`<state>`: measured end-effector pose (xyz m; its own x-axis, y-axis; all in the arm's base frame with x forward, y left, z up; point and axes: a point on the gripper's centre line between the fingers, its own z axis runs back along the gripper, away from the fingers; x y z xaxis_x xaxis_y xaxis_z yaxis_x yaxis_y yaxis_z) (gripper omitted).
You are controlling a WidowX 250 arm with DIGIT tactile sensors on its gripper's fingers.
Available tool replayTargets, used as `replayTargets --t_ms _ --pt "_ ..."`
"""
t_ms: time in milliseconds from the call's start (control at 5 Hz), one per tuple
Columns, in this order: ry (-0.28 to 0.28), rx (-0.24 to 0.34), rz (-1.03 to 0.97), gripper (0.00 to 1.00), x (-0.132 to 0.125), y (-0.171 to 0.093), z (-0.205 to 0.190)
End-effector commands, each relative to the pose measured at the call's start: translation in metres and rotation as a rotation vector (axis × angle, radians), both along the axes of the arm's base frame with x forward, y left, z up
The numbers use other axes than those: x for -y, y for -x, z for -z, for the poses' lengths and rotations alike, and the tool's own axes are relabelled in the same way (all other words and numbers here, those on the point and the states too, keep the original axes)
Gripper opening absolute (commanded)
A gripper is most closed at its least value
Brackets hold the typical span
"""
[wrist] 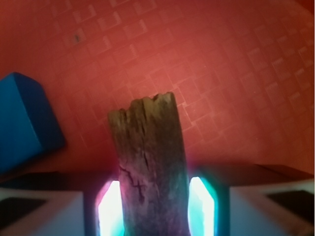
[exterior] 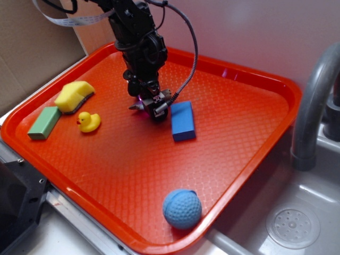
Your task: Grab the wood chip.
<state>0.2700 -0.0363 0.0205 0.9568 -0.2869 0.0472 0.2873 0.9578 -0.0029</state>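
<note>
The wood chip [wrist: 147,147], a rough grey-brown cracked sliver, runs lengthwise between my fingers in the wrist view, its jagged end pointing away over the red tray. Both glowing pads [wrist: 108,209] press against its sides, so my gripper [wrist: 153,206] is shut on it. From outside, my gripper [exterior: 152,109] hangs low over the tray's middle, with a grey tip of the chip [exterior: 135,107] poking out to the left. I cannot tell whether the chip is touching the tray. The blue block [exterior: 183,120] lies just right of the gripper.
On the red tray [exterior: 122,175], a yellow sponge [exterior: 74,95], a green block [exterior: 44,122] and a rubber duck [exterior: 88,121] sit at the left. A blue dimpled ball [exterior: 182,209] rests near the front rim. A grey tap [exterior: 311,106] and sink lie to the right.
</note>
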Motion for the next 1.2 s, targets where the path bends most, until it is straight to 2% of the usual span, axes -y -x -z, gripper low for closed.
replayTargets --t_ms 0,400,600,800,1000 --pt "0.006 0.073 -0.011 0.0 -0.007 0.02 -0.056" --pt "0.087 0.115 -0.069 0.0 -0.02 0.059 -0.15" --pt "0.097 0.123 -0.105 0.0 -0.019 0.076 -0.171" --pt "0.097 0.125 -0.177 0.0 -0.004 0.081 -0.186" --pt "0.084 0.121 -0.242 0.0 -0.007 0.076 -0.188"
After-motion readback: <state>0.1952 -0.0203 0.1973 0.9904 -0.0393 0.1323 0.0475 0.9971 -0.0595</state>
